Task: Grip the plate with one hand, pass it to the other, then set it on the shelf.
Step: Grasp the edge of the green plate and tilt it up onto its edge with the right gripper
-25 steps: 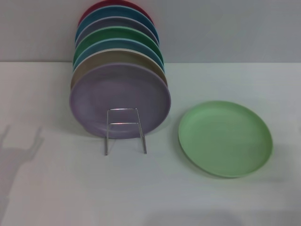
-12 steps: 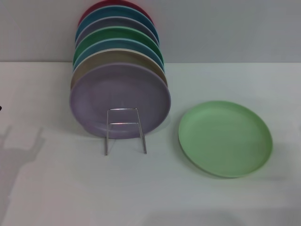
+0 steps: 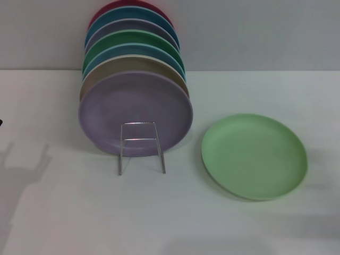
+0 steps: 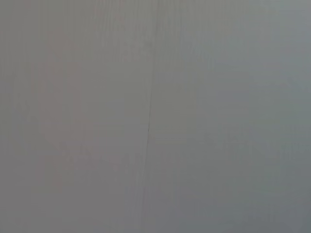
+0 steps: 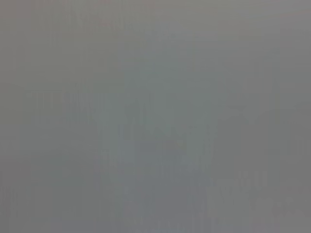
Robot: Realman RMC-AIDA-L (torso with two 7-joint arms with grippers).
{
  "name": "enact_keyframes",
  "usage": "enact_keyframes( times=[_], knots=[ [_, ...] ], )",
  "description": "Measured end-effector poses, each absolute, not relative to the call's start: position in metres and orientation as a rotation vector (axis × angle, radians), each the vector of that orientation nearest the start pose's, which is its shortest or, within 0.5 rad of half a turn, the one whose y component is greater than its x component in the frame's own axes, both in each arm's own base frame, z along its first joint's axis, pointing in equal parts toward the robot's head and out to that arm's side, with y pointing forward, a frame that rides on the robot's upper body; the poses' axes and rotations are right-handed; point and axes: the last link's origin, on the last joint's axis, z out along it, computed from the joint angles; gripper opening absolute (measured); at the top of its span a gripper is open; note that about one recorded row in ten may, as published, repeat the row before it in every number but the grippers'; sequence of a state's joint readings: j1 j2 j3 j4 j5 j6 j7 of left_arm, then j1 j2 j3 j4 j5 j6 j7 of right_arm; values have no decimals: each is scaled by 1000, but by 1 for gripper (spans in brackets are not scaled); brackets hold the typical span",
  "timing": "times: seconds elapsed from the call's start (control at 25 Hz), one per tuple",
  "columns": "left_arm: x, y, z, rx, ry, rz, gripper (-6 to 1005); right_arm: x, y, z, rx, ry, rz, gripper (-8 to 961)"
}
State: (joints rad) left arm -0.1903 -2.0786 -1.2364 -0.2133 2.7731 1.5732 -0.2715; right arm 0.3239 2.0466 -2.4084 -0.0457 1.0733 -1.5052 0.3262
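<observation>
At the far left edge of the head view a small black tip (image 3: pixel 1 122) pokes in just above the table (image 3: pixel 58 212); it may belong to the left gripper, but too little shows to say, and the left claw is wide open, while whether the right one is wide or narrow cannot be told, since both wrist views give only a blank grey surface. The plate (image 3: pixel 254 156) lies flat on the white table, on the robot's right, touched by nothing. It is round, plain and matte, pale mint green, with a shallow raised rim and no pattern. Just beside it, to the left, stands a wire rack (image 3: pixel 141 146) with a row of plates on edge: a lilac plate (image 3: pixel 135 111) at the front, then beige, blue, darker green, another lilac, blue and red behind.
</observation>
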Motion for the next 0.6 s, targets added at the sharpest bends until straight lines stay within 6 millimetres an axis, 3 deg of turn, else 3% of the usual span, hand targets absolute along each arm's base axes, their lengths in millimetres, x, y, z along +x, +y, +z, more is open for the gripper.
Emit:
enact_keyframes(
  times=[0.44, 0.6],
  knots=[
    [-331, 250, 23, -1462, -363, -977, 861, 361, 308, 66, -1420, 416, 786, 646],
    [-331, 250, 23, -1462, -362, -978, 862, 353, 307, 64, -1402, 359, 788, 645]
  ],
)
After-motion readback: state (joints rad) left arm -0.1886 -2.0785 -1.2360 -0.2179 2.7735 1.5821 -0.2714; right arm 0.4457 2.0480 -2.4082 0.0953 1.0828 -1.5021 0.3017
